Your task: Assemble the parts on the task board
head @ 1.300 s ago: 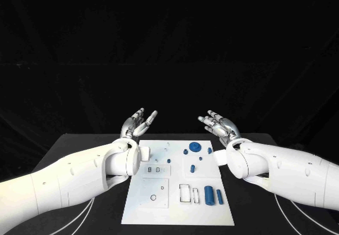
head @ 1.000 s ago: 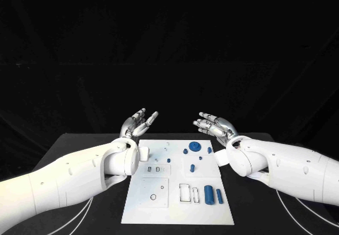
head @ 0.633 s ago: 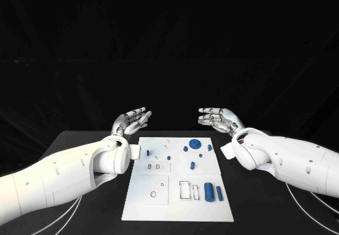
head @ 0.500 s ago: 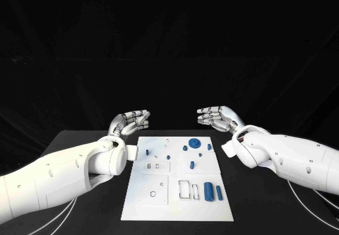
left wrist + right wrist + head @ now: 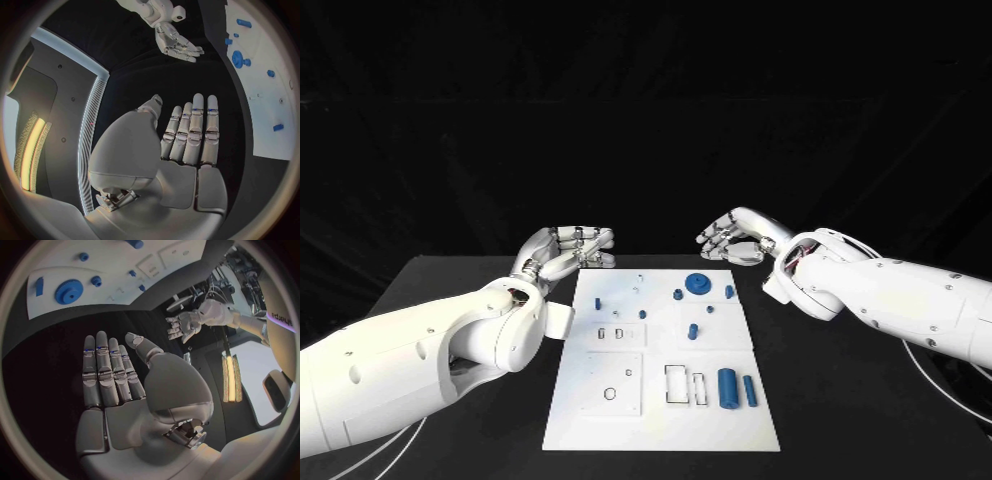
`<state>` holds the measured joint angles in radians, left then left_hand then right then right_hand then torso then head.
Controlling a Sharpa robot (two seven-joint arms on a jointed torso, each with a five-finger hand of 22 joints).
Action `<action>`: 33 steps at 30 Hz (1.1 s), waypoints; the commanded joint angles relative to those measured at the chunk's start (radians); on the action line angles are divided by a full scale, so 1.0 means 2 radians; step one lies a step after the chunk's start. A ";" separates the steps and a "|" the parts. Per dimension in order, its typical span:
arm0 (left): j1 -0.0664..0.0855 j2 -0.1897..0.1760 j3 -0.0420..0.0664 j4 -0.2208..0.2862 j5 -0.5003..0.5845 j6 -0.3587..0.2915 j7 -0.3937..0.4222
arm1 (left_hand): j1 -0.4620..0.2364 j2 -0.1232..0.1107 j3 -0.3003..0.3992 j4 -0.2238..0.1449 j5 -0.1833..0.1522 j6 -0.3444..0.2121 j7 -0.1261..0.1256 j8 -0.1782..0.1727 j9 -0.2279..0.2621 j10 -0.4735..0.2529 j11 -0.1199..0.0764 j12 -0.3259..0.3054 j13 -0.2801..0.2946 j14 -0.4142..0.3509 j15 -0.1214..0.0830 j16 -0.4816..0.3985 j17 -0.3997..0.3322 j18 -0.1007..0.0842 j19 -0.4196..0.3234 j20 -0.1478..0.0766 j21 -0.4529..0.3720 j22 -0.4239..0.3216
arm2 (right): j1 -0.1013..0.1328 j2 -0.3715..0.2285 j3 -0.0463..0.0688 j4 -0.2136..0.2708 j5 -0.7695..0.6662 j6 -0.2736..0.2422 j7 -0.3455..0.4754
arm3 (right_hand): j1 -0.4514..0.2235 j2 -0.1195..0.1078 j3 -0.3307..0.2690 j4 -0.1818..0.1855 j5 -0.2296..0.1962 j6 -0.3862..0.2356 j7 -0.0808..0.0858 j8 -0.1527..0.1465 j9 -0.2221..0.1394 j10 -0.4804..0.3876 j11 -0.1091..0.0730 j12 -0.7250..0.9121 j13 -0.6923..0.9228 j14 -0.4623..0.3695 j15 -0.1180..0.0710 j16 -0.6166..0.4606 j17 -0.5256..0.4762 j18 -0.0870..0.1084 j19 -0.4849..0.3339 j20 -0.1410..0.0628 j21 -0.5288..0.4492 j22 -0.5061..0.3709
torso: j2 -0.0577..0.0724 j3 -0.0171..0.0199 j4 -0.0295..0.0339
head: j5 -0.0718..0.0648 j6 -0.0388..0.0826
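No part is being held: the left hand point(image 5: 568, 247) and the right hand point(image 5: 733, 238) are being carried empty, fingers partly closed, above the far edge of the task board point(image 5: 661, 420), at about 11 and 1 o'clock from its middle. Judged as the opening approach; a part must be chosen next. One blue gear point(image 5: 698, 284), one large blue cylinder point(image 5: 727, 386) and several smaller blue pieces are being left untouched.
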<state>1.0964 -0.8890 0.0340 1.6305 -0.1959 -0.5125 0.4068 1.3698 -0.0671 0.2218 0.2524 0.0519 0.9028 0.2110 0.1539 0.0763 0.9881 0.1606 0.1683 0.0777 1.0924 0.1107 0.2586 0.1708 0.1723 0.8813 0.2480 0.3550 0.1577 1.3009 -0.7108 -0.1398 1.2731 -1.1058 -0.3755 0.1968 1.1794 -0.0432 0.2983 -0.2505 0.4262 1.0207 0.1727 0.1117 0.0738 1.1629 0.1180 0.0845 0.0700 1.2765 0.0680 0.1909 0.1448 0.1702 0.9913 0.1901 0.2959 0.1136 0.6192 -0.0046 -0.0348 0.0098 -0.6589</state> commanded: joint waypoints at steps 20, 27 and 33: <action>0.015 -0.021 0.006 0.071 -0.030 0.039 -0.018 | 0.003 0.000 -0.006 -0.001 0.000 0.004 0.000 -0.010 -0.003 0.003 0.002 -0.012 -0.003 0.001 0.002 -0.010 0.004 0.006 0.009 -0.002 0.003 -0.001 | 0.023 0.025 -0.001 0.023 -0.339 0.079 -0.127 | 0.021 -0.033 0.029 0.040 -0.026 0.015 -0.029 0.017 0.011 -0.015 -0.025 0.033 0.026 0.119 -0.042 0.365 0.403 0.004 0.117 -0.057 0.196 0.131 | 0.051 0.0055 0.0082 | -0.012 0.011; 0.016 -0.025 0.012 0.079 -0.015 0.031 -0.012 | 0.004 0.000 -0.008 -0.001 0.000 0.003 0.002 -0.014 -0.004 0.002 0.003 -0.017 -0.004 -0.001 0.003 -0.016 0.005 0.006 0.008 -0.002 0.001 -0.003 | 0.023 0.033 -0.002 0.018 -0.333 0.090 -0.125 | 0.023 -0.041 0.039 0.052 -0.028 0.011 -0.028 0.017 0.013 -0.036 -0.019 0.031 0.021 0.113 -0.038 0.425 0.462 0.003 0.109 -0.051 0.232 0.170 | 0.057 0.0054 0.0093 | -0.012 0.012; 0.018 -0.029 0.015 0.079 0.000 0.030 -0.011 | 0.004 0.002 -0.012 -0.002 0.000 0.003 0.005 -0.020 -0.005 0.001 0.006 -0.025 -0.005 -0.009 0.007 -0.029 0.006 0.005 0.002 0.000 -0.005 -0.008 | 0.023 0.040 -0.003 0.016 -0.329 0.092 -0.121 | 0.026 -0.043 0.041 0.057 -0.034 0.005 -0.028 0.015 0.013 -0.045 -0.017 0.031 0.018 0.113 -0.036 0.452 0.486 -0.001 0.113 -0.049 0.260 0.205 | 0.061 0.0056 0.0104 | -0.013 0.013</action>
<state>1.1293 -0.9470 0.0621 1.7852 -0.2297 -0.4564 0.3716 1.3697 -0.0671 0.2038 0.2483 0.0519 0.9059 0.2148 0.1153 0.0677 0.9917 0.1642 0.1213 0.0690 1.0778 0.1251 0.2029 0.1816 0.1718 0.8894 0.2471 0.3483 0.1435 1.3467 -0.6337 -0.1458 1.3057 -1.7484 -0.2216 -0.0408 1.2313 -0.1209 0.3812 -0.1393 0.3615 1.0383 0.1150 0.1427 0.0992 1.0782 0.0848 0.1486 0.1066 1.4667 -0.0144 1.0906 1.1133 0.1704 1.2160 0.0894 0.8119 0.5186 0.7358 0.0063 -0.0153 -0.0159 -0.6332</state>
